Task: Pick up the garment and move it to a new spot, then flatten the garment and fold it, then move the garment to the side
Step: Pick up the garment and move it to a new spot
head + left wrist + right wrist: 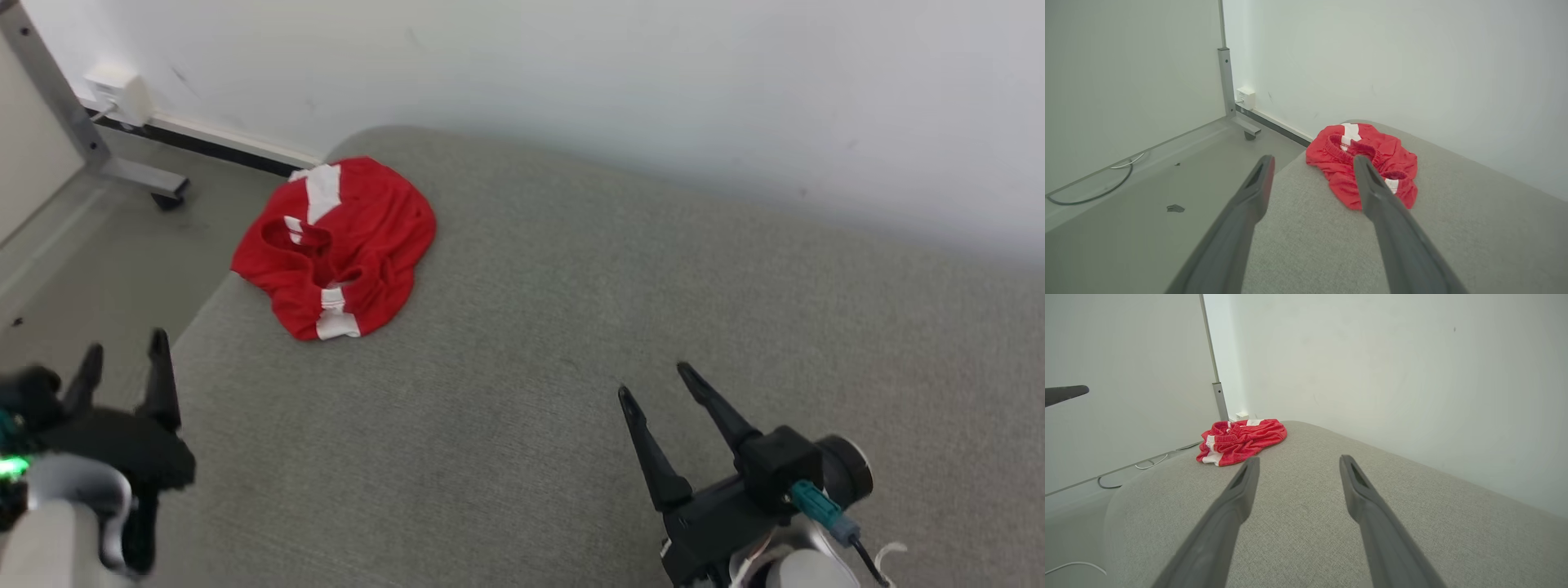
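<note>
The garment (339,245) is a crumpled pair of red shorts with white stripes, lying near the far left corner of the grey cushioned surface (571,343). My left gripper (124,353) hovers open at the lower left, over the surface's left edge, well short of the garment. In the left wrist view the garment (1388,157) lies ahead, behind the right finger, and the left gripper (1312,160) holds nothing. My right gripper (653,380) stands open at the lower right above bare cushion. The right wrist view has the garment (1241,440) far ahead to the left of the right gripper (1298,460).
A white wall (653,82) runs behind the surface. Left of it lies grey floor (98,269) with a metal frame leg (73,114), a white wall box (121,91) and a loose cable (1094,188). Bare cushion stretches to the right of the garment.
</note>
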Motion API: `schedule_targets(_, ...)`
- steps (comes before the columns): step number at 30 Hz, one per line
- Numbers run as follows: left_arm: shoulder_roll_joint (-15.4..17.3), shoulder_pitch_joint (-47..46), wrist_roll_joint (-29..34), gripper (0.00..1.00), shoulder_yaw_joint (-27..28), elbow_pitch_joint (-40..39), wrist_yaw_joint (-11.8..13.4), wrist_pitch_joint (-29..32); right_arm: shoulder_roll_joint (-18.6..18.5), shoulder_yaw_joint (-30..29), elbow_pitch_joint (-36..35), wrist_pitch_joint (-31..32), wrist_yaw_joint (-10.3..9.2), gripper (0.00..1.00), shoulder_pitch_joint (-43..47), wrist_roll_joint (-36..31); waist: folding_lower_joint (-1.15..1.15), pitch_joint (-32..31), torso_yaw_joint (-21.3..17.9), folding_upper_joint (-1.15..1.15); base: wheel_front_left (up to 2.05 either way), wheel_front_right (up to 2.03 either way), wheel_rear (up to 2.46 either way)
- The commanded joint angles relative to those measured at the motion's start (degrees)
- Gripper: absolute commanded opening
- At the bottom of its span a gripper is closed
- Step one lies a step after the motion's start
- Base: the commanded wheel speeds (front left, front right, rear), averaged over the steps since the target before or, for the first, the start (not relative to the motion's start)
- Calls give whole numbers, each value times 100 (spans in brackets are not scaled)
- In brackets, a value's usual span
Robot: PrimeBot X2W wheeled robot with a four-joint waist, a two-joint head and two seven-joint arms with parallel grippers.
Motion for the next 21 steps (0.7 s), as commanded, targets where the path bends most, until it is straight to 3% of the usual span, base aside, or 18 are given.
schedule_targets(1,-10,-249,-71,100,50,88,-3,35,-62,25,-77,35,-17,100,-125,-22,0,1219,-1136,-1,0,0,0)
schedule_targets(11,447,-1771,-360,100,289,1252,253,552,-322,566,-808,290,-17,100,-644,-14,0,2459,-2125,-1,0,0,0)
schedule_targets(21,765,-2559,-635,100,533,1902,551,953,-475,378,-1283,390,-16,100,-520,-51,0,2966,-2493,-1,0,0,0)
